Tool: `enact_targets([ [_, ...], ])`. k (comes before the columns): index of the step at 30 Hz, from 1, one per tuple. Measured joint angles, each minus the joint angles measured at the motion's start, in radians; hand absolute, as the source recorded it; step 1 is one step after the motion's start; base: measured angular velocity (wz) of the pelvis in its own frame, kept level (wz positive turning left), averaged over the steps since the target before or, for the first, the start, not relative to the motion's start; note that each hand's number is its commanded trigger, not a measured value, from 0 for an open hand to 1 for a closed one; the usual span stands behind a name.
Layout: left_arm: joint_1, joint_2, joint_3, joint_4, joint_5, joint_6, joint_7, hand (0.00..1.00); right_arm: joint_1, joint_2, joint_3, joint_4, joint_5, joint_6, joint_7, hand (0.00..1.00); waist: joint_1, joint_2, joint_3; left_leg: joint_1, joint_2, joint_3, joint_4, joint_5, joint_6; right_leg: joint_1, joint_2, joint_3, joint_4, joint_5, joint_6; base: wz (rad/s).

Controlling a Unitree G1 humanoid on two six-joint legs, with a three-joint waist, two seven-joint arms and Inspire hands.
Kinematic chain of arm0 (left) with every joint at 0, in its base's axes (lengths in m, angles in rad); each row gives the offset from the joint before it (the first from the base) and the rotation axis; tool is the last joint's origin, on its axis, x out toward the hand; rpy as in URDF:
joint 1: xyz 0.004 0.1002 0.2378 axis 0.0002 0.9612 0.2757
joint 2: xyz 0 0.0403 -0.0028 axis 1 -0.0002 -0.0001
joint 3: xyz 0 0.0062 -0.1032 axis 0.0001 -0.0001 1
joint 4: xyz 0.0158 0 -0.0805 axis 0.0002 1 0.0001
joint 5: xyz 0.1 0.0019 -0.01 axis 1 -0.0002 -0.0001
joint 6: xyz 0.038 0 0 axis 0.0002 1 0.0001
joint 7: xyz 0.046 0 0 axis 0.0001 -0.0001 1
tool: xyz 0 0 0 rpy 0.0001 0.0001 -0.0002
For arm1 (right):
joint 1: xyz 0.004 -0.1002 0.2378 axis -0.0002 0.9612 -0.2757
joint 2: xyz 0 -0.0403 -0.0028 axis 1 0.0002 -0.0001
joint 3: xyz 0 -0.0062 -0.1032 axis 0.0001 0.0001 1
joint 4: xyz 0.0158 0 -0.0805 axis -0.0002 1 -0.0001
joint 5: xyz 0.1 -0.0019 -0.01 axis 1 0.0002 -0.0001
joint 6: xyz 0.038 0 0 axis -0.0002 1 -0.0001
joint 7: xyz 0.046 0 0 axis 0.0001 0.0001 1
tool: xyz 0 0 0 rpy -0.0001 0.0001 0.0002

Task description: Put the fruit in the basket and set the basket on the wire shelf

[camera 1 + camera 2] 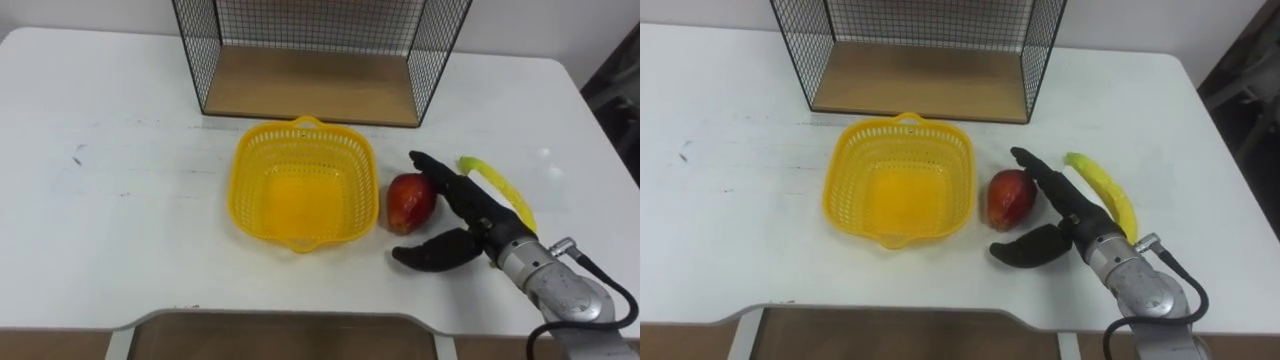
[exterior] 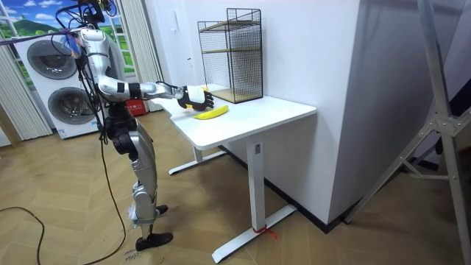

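An empty yellow plastic basket (image 1: 303,190) (image 1: 898,185) sits in the middle of the white table (image 1: 120,200). Just right of it lies a red mango (image 1: 409,201) (image 1: 1010,198). My right hand (image 1: 462,222) (image 1: 1065,222) is open, fingers stretched behind the mango and thumb spread in front, close beside it but not closed round it. A yellow banana (image 1: 500,190) (image 1: 1102,193) lies on the table behind that hand. The black wire shelf (image 1: 310,55) (image 1: 915,50) (image 2: 234,55) with a wooden floor stands at the table's back. In the room view I stand at the table's front with the right arm reaching out.
The wire shelf's open front faces the basket, and its mesh side walls flank the wooden board. A washing machine (image 2: 59,88) stands behind me in the room view.
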Motion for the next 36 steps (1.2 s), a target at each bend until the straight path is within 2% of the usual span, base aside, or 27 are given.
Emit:
enact_targets([
  [9,0.001,0.0,-0.001,0.0,0.001,0.011,0.001,0.0,0.0,0.006,0.0,0.023,0.002,0.0,-0.013,0.0,0.001,-0.005,-0.003,0.0,0.0,0.0,0.001,0.0,0.0,0.002,0.0,0.0,0.0,0.0,0.0,0.0],
  [21,0.0,0.0,-0.022,0.0,0.003,0.039,0.001,0.0,-0.001,0.009,0.002,0.036,-0.003,0.001,-0.012,0.0,0.0,-0.004,-0.002,-0.002,0.0,0.0,0.0,0.0,0.0,0.001,0.0,0.002,0.001,0.0,0.0,0.0],
  [35,-0.028,0.0,-0.041,-0.001,0.002,0.041,0.004,0.0,-0.028,0.009,0.009,0.042,-0.016,0.015,-0.001,0.0,0.0,-0.012,0.0006,-0.008,-0.001,-0.002,0.0,0.0,0.0,-0.001,0.001,0.0,-0.005,0.0,0.0,0.0],
  [36,-0.032,0.0,-0.041,-0.001,0.002,0.041,0.005,0.0,-0.028,0.009,0.009,0.042,-0.02,0.016,-0.001,0.21,0.0,-0.013,0.0002,-0.009,-0.001,-0.004,0.0,0.0,0.0,-0.001,0.001,-0.001,-0.005,0.0,0.0,0.04],
])
